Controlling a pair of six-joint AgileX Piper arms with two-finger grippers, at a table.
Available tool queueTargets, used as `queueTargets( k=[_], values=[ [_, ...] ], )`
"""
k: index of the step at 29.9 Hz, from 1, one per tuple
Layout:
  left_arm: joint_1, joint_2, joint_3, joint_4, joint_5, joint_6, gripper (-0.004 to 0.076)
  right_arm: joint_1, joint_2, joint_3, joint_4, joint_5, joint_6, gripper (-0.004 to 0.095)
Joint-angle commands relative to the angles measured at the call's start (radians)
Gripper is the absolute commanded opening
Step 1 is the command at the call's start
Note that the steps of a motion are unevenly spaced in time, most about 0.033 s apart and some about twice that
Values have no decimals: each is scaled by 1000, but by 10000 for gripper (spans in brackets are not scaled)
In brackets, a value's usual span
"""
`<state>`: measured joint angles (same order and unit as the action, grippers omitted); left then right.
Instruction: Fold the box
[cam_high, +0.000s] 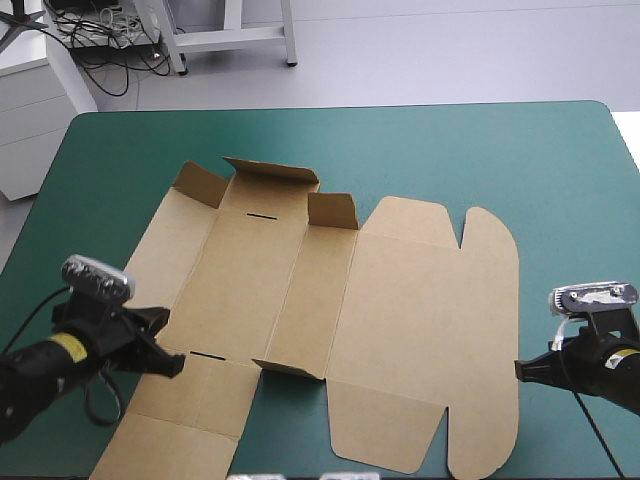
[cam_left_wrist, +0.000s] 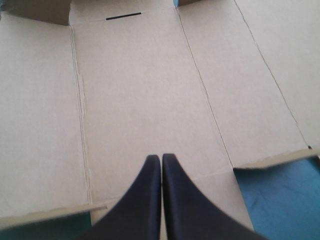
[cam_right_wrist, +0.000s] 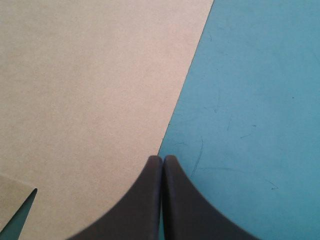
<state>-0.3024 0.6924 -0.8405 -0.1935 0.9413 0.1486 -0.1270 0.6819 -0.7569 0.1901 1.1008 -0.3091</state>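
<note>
**Both grippers pressed shut at the edges of a mostly flat box**

High view: the box (cam_high: 400, 300) is a cut brown sheet lying open across the middle of the tabletop (cam_high: 450, 140). It reaches from near the left edge almost to the near edge and stops well short of the right edge. Most panels lie flat on the teal-green cover. Three small flaps (cam_high: 270, 170) stand up along the side of the sheet toward the far edge, and another short flap (cam_high: 290, 368) is lifted on the near side. The left gripper (cam_high: 176, 365) sits over the sheet's near-left part, just beside a dark slot (cam_high: 205, 354). The right gripper (cam_high: 521, 368) is at the sheet's right-hand border, toward the near right corner of the tabletop.

Left wrist view: the left gripper (cam_left_wrist: 161, 159) has its black fingers pressed together into one pointed arch with nothing between them. Brown board lies under it and ahead of it, scored with fold lines. A second slot (cam_left_wrist: 123, 17) shows far ahead, and teal-green cover (cam_left_wrist: 280, 200) shows beside the fingers. The tips do not touch the board.

Right wrist view: the right gripper (cam_right_wrist: 162, 159) is likewise pinched to a point and holds nothing. Its tip sits right at the edge of the board, with flat brown panel (cam_right_wrist: 90, 90) on one side and bare cover (cam_right_wrist: 255, 100) on the other.
</note>
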Motion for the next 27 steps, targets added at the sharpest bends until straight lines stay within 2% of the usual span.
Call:
queueTargets(
  k=[1, 4, 7, 9, 12, 15, 18, 27],
  values=[
    [1, 187, -139, 20, -64, -13, -10, 3, -2, -25, 21, -52, -2, -20],
    [31, 345, -230, 12, -83, -13, -10, 3, -2, -25, 21, -52, -2, -20],
    [110, 500, -335, -53, -78, 50, -10, 3, -2, -25, 19, -42, -2, -20],
    [191, 581, -418, -137, -48, 105, -10, 3, -2, -25, 13, -29, -7, -20],
    [355, 694, -535, -315, 65, 219, -10, 3, -2, -25, 13, -25, -8, -20],
    [501, 763, -604, -436, 152, 302, -10, 3, -2, -25, 13, -25, -16, -20],
    [595, 793, -624, -455, 166, 320, -10, 3, -2, -25, 13, -32, -41, -20],
    [720, 839, -626, -370, 219, 406, -10, 3, -2, -25, 15, -47, -46, -20]
  ],
)
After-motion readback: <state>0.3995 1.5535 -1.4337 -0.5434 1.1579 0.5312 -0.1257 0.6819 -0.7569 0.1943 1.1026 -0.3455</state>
